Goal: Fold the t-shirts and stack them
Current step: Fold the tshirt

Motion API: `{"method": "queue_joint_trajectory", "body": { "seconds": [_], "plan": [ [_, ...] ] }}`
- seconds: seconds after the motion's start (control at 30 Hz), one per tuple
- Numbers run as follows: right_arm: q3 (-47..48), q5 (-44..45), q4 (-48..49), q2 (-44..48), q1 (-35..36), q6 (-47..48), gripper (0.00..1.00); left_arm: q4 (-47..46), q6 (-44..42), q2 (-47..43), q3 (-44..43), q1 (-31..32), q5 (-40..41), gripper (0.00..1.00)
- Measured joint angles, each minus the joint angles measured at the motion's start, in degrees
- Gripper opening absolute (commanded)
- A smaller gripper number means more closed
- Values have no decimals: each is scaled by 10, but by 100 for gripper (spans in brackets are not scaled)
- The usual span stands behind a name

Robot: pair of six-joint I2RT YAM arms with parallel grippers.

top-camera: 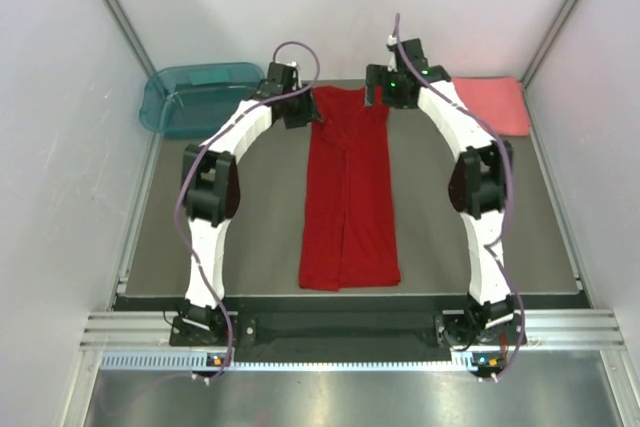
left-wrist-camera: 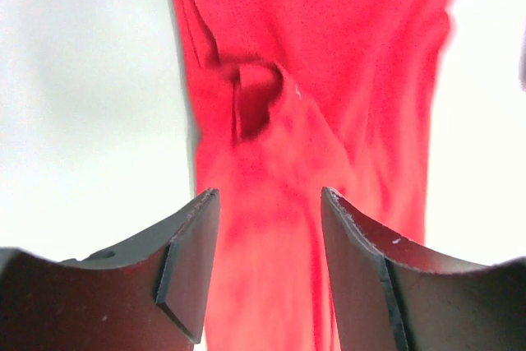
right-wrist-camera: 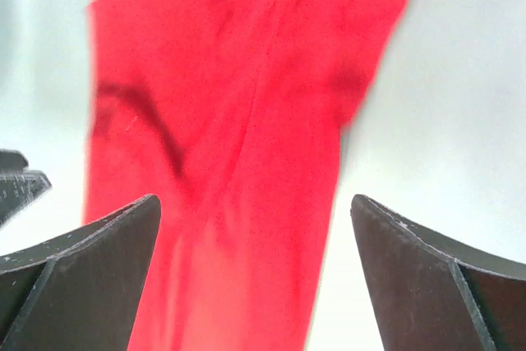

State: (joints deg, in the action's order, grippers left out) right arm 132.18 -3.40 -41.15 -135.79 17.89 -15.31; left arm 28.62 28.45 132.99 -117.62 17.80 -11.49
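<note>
- We see the deep red t-shirt (top-camera: 348, 197): soft cloth, a long narrow strip, central on the table (top-camera: 262, 247).
- Coral t-shirt (top-camera: 497, 104): neat rectangle, far right corner.
- Left gripper (left-wrist-camera: 269, 196) jaws apart, right gripper (right-wrist-camera: 255, 200) wider; both hold nothing.

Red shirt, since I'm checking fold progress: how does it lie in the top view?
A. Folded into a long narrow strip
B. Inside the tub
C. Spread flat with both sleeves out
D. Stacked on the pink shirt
A: the red shirt lies as one long narrow strip with its sleeves tucked in, apart from the pink shirt at the far right and the tub at the far left.
</note>
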Motion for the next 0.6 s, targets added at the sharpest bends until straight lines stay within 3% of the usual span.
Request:
{"method": "queue_joint_trajectory", "body": {
  "seconds": [0.13, 0.33, 0.6],
  "plan": [
    [-131, -40, -14, 142, -10, -14, 100, -1, -5, -138, 136, -1, 3, 57],
    [-408, -123, -11, 357, -15, -26, 97, 6, -7, -348, 355, 1, -19, 54],
    [-753, -248, 24, 549, -15, -59, 58, 23, 20, -546, 637, 7, -119, 49]
  ]
}}
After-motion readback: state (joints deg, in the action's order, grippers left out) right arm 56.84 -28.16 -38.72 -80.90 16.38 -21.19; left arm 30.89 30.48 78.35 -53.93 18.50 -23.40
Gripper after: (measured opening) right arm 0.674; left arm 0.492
